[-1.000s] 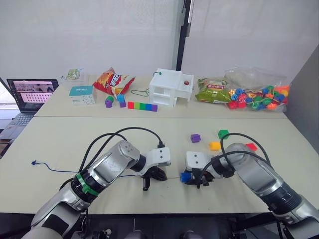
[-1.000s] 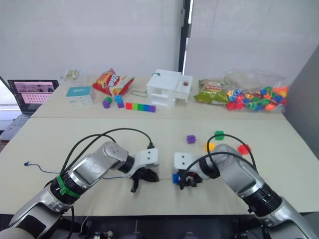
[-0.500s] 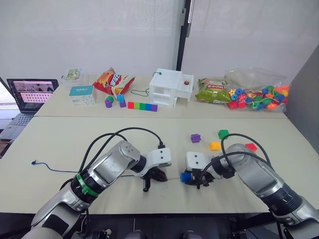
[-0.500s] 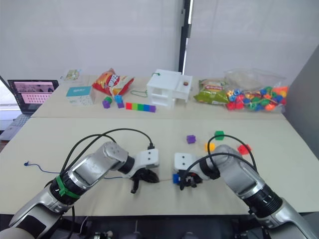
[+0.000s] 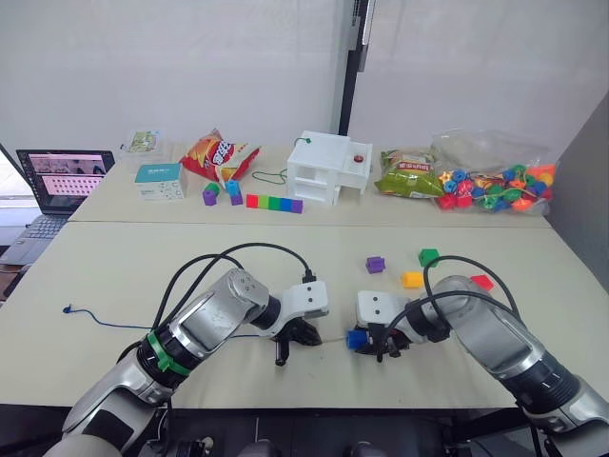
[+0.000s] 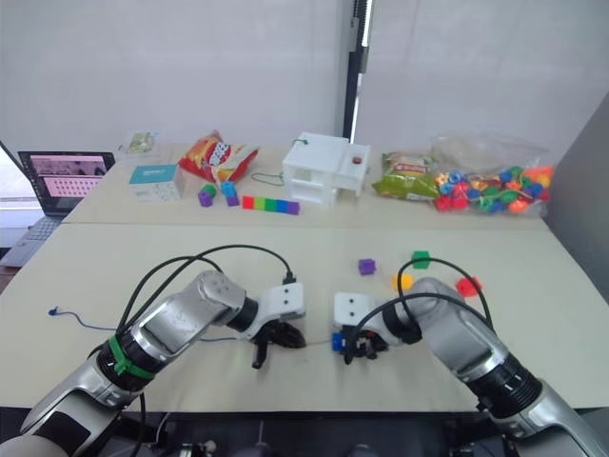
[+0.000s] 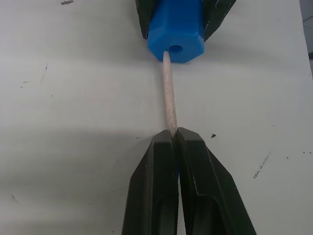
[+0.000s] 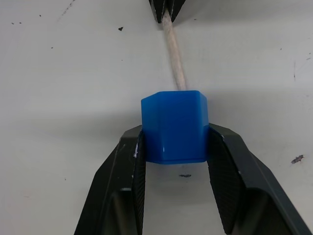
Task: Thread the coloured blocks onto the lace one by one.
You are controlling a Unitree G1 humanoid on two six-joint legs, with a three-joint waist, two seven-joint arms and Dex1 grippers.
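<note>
Low over the worktop (image 5: pixel 114 276), left gripper (image 7: pixel 174 139) fingers pinch the lace (image 7: pixel 169 100) tip shut; it points just under the hole of the blue block (image 8: pixel 174 126), clamped by right gripper (image 8: pixel 174 142) fingers.

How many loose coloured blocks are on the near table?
5: blue in the right gripper; purple, green, yellow-orange and red lying beyond it.

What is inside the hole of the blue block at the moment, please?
The hole in the blue block looks empty; the lace's pale tip reaches the block just below it. The far side is hidden between the right gripper jaws.
</note>
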